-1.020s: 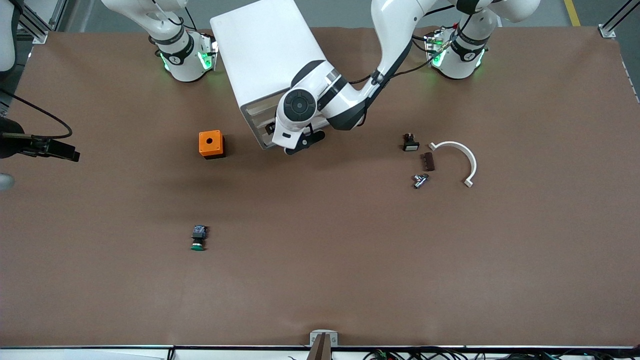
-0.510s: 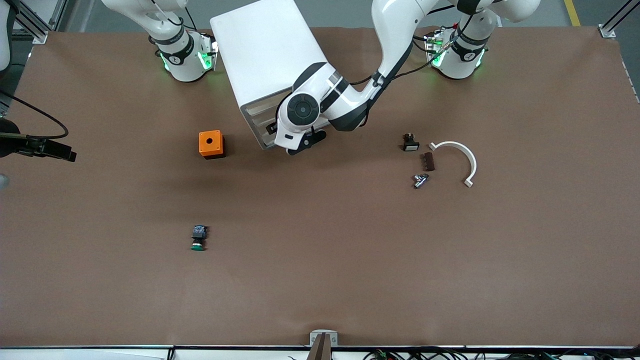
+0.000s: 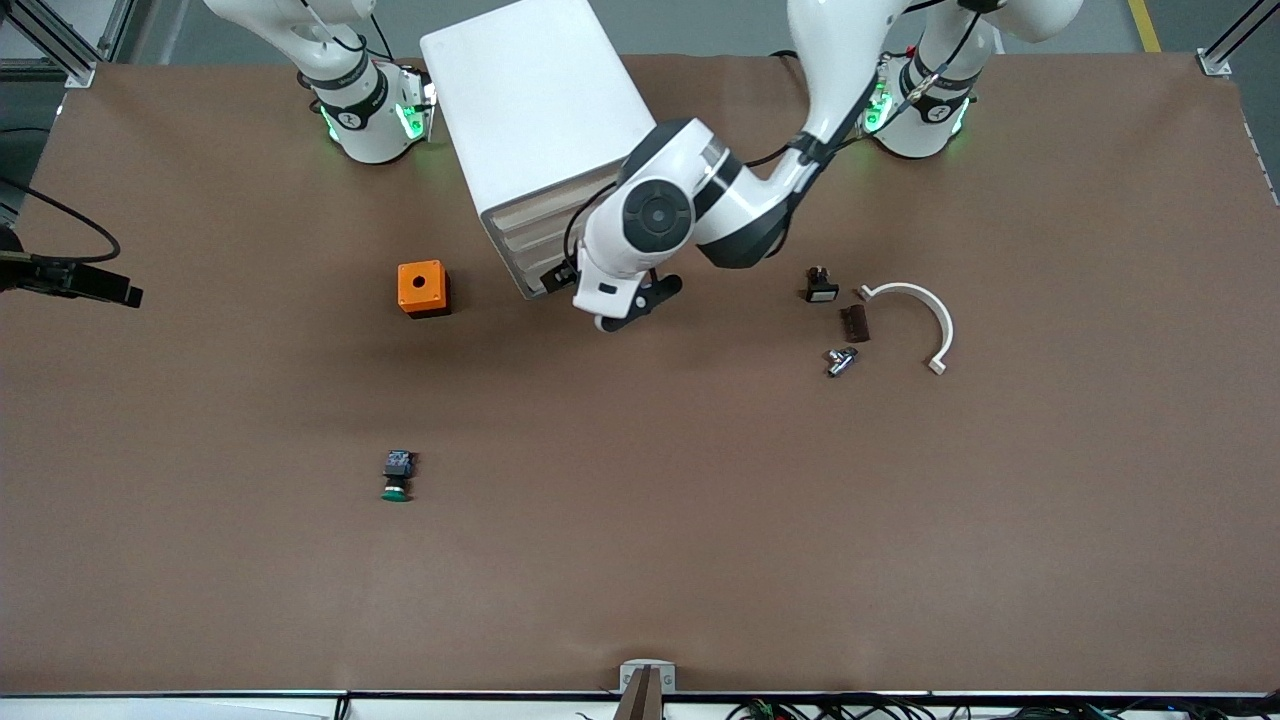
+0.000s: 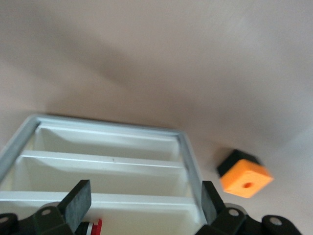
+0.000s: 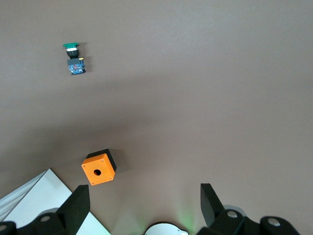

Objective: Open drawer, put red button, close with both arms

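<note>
The white drawer cabinet (image 3: 530,110) stands between the arms' bases, its slatted front (image 3: 545,225) facing the front camera. My left gripper (image 3: 582,290) hangs just before that front, open and empty. In the left wrist view my left gripper (image 4: 144,191) straddles the cabinet's compartments (image 4: 107,161). The red button (image 4: 97,227) lies in the lowest one, half cut off by the view's edge. It is hidden in the front view. My right gripper (image 5: 144,192) is open and empty, high over the right arm's end of the table.
An orange box with a hole (image 3: 422,288) sits beside the cabinet toward the right arm's end. A green-capped button (image 3: 397,476) lies nearer the front camera. Toward the left arm's end lie a white curved piece (image 3: 941,311) and three small parts (image 3: 840,360).
My left gripper has risen at the cabinet's front. The right arm's dark hand has drifted toward the view's edge.
</note>
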